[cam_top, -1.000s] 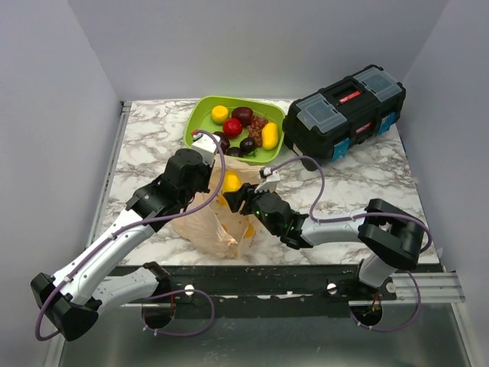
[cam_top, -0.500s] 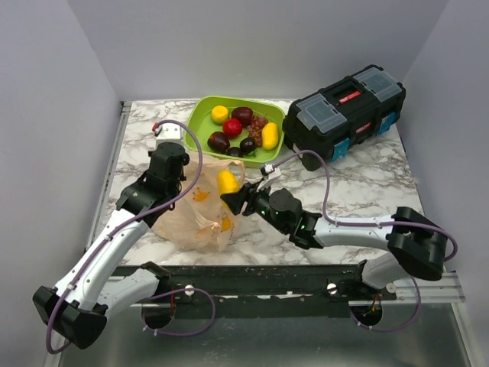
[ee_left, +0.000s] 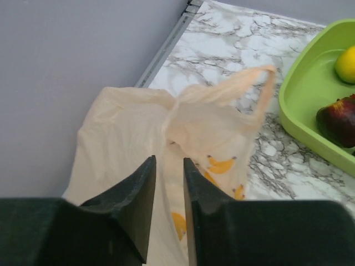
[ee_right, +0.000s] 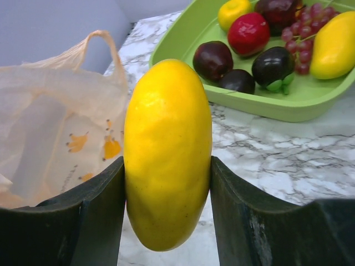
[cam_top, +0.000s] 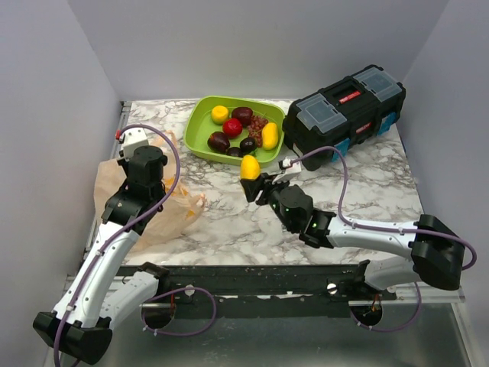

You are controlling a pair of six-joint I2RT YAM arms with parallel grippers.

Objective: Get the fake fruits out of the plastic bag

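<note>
My right gripper [cam_top: 250, 177] is shut on a yellow oval fake fruit [cam_top: 249, 167], held above the marble just in front of the lime-green tray [cam_top: 200, 115]. In the right wrist view the fruit [ee_right: 166, 149] fills the space between the fingers [ee_right: 100, 216]. The pale-orange plastic bag [cam_top: 164, 210] lies slack at the left edge of the table. My left gripper [cam_top: 144, 177] is above it. In the left wrist view the jaws [ee_left: 169, 160] are slightly parted, with the bag's film [ee_left: 127, 127] showing beyond the gap. Several fake fruits [cam_top: 232, 127] lie in the tray, among them a grape bunch [cam_top: 258, 126].
A black toolbox [cam_top: 344, 111] with grey lids stands at the back right, next to the tray. The left wall and a metal rail [cam_top: 107, 180] run close beside the bag. Marble tabletop [cam_top: 367, 191] lies to the right of the right arm.
My left gripper has dragged the bag left towards the wall. My right gripper has lifted the yellow fruit out of the bag and carried it right and back towards the tray.
</note>
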